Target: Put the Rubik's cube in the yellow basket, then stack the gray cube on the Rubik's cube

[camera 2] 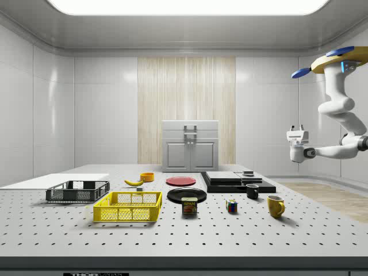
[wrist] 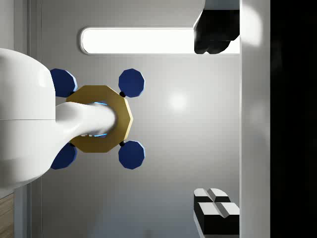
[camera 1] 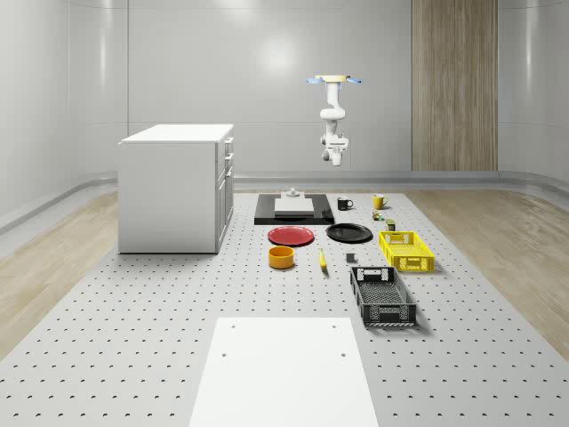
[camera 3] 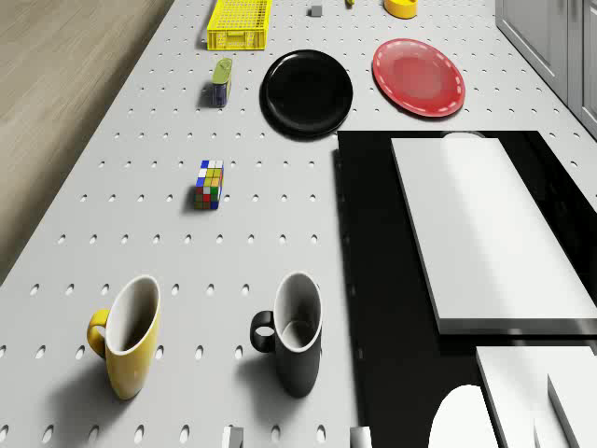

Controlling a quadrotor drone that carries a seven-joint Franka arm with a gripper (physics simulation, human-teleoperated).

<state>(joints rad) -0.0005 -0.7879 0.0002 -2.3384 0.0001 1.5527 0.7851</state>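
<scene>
The drone [camera 2: 336, 59] hovers high past the black mug [camera 3: 294, 333], hand [camera 2: 297, 144] aloft, empty as far as I can tell; its opening I can't make out. Rubik's cube [camera 3: 209, 184] sits beyond the mug, toward the yellow basket [camera 1: 405, 250]. Best descend squarely over it, fingers wide.

I see the counter [camera 1: 133, 320], a gray perforated top. On it stand a white cabinet [camera 1: 176, 187], a black slab [camera 1: 293, 211] carrying white blocks, a black mug [camera 3: 291, 334] and a yellow mug [camera 3: 129, 336] side by side, and the Rubik's cube [camera 3: 209, 184] apart from both. A black plate [camera 3: 307, 91] and red plate [camera 3: 419, 77] lie just beside each other, with a can [camera 3: 221, 81] near the black one. Further along I see the yellow basket [camera 1: 406, 250], a black basket [camera 1: 382, 296], an orange bowl [camera 1: 282, 257], a banana [camera 2: 134, 183], a small gray cube [camera 1: 351, 258] and a white sheet [camera 1: 284, 374].
</scene>
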